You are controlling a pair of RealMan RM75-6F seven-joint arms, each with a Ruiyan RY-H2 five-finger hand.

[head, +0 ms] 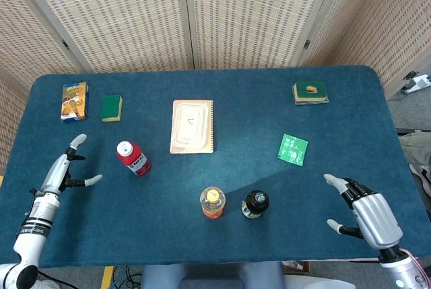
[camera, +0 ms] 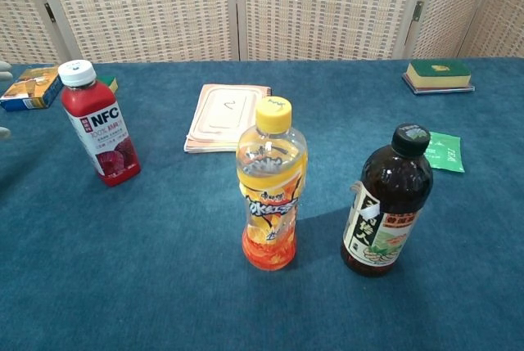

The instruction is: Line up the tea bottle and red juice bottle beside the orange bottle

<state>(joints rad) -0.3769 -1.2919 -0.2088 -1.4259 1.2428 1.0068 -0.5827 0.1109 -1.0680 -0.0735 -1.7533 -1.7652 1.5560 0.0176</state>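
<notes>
on the blue table (head: 337, 120): orange bottle (head: 212, 202) upright near the front edge, yellow cap on, with the tea bottle (head: 255, 204) upright just beside it on the robot's right, not touching. same pair in the chest view, orange bottle (camera: 271, 185) and dark tea bottle (camera: 387, 202) side by side with a gap between. red juice bottle (head: 133, 157) upright too, white cap on, well apart from the pair, off to the left and farther back; in the chest view (camera: 99, 123) at the left, behind the line of the other two.

left hand (head: 64, 170) at the left side of the table, near the red juice bottle but apart from it, fingers spread and holding nothing, thumb pointing toward the bottle. only two pale fingertips (camera: 3, 67) at the left edge of the chest view. right hand (head: 364, 211) at the front right corner, well apart from the tea bottle, fingers spread, released, nothing in it.

farther back: spiral notebook (head: 192, 126) flat near the middle, green sponge (head: 112, 108) and a small snack box (head: 75, 101) at the back left, a green packet (head: 293, 149) lying flat right of centre, a green-topped box (head: 310, 92) at the back right. folding screen (head: 202, 13) behind the table.
</notes>
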